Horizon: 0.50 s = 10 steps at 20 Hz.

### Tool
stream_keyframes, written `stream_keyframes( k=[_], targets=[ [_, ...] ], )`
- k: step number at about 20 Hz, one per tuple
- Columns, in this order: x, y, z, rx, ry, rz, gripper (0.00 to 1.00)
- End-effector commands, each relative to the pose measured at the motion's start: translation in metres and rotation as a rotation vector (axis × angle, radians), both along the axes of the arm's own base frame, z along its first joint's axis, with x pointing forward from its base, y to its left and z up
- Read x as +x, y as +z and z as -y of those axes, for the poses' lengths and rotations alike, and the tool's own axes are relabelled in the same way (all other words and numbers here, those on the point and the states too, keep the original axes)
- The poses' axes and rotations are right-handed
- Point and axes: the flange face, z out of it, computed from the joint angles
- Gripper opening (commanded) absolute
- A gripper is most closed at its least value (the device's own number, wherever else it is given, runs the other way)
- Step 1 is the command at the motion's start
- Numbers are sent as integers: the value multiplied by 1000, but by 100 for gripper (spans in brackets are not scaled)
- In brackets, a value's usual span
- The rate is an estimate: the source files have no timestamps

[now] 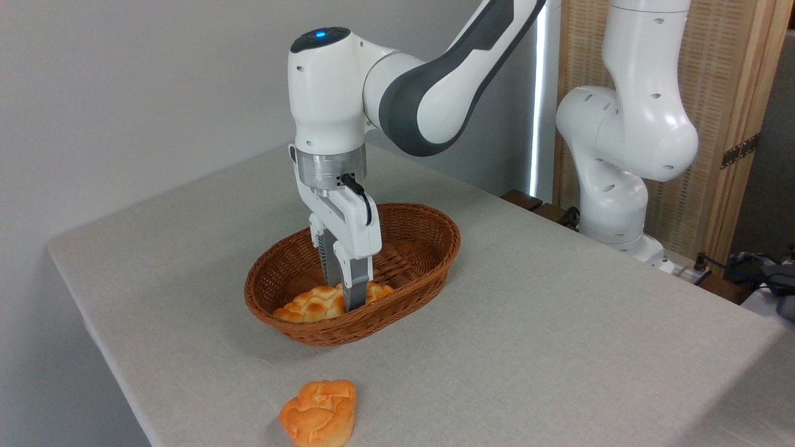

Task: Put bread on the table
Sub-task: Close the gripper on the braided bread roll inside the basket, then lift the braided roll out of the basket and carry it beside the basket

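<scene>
The bread [310, 305] is a braided golden loaf lying in the near end of the brown wicker basket [435, 231]. My gripper [343, 295] reaches straight down into the basket with a finger on each side of the loaf's middle, not yet closed on it. The front finger [354, 287] covers part of the loaf, and the rear fingertip is hidden behind it. The loaf still rests on the basket floor. The basket stands on the table [559, 347], which is covered in grey-beige cloth.
A small round orange bun [318, 413] lies on the cloth near the table's front edge, ahead of the basket. The arm's white base [612, 205] stands at the right rear, with cables beside it. A wall runs along the table's left rear.
</scene>
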Motion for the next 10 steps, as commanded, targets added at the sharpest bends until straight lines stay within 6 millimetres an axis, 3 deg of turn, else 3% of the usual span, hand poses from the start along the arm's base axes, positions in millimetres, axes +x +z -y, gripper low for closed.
stream_keyframes(
  k=[1,4,10],
  targets=[
    [-1,6,4,-23,-6,15,32],
    [-1,9,4,-24,-6,21,29],
    [6,33,0,-45,13,64,27]
  ],
)
